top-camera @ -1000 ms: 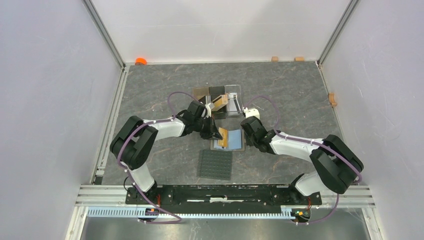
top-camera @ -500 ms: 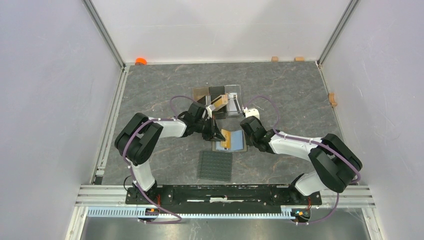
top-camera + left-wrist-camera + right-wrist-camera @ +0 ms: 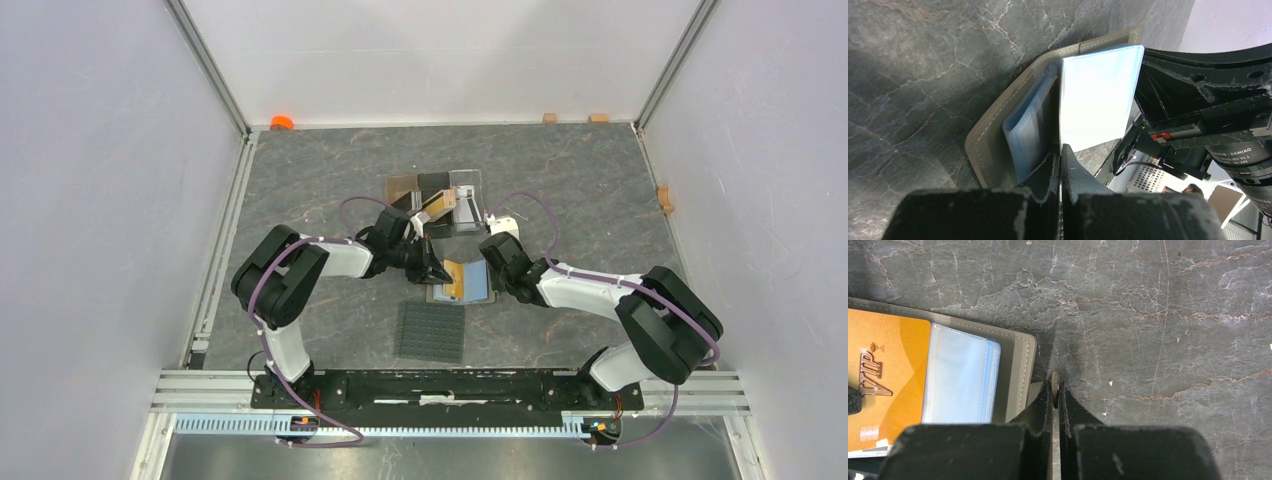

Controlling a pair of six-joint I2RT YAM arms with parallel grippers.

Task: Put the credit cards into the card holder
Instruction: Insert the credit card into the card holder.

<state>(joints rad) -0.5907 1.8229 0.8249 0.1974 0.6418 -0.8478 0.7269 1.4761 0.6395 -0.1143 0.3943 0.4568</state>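
We see left gripper (image 3: 1060,152) pinching gold VIP card (image 3: 888,365), tilted over open card holder (image 3: 1018,375); right gripper (image 3: 1055,390) clamped tight on snap tab (image 3: 1036,386).

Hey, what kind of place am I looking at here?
Probably a lab robot test cell: plain white walls on aluminium framing, a stone-patterned tabletop, left arm and right arm bolted to a rail.

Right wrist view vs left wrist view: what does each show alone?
Right wrist only: the VIP face of the gold card; the right tool shut on the tab of the card holder. Left wrist only: the left tool shut on that card, seen edge-on; the right arm beyond. Both: the open holder and its clear bluish pockets.
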